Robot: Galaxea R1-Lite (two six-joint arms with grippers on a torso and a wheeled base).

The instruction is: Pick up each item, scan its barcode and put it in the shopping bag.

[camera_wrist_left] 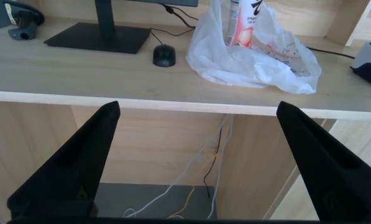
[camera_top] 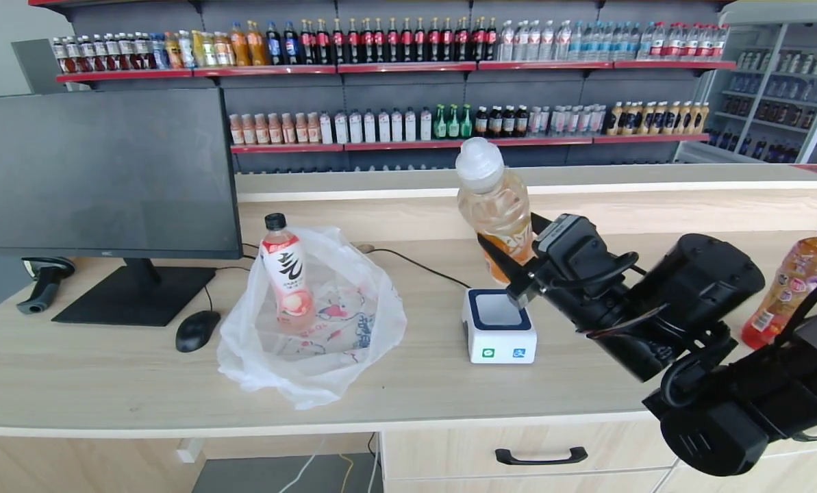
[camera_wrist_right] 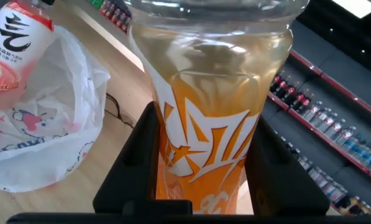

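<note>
My right gripper [camera_top: 511, 263] is shut on an orange drink bottle [camera_top: 494, 205] with a white cap, held upright above and just behind the white barcode scanner [camera_top: 498, 326]. Seen from the right wrist, the bottle [camera_wrist_right: 210, 124] sits between the black fingers [camera_wrist_right: 135, 162]. A white plastic shopping bag [camera_top: 312, 329] lies open left of the scanner, with a pink bottle [camera_top: 286, 277] standing in it. A further orange bottle with a purple cap [camera_top: 795, 281] stands at the right end of the counter. My left gripper [camera_wrist_left: 197, 174] hangs open below the counter's front edge, nothing between its fingers.
A monitor [camera_top: 103, 174] on its stand, a mouse [camera_top: 197, 330] and a handheld scanner [camera_top: 45, 281] occupy the counter's left part. A cable runs from behind the bag to the scanner. Stocked drink shelves [camera_top: 394, 75] line the back wall. Drawers with a handle [camera_top: 540, 456] sit under the counter.
</note>
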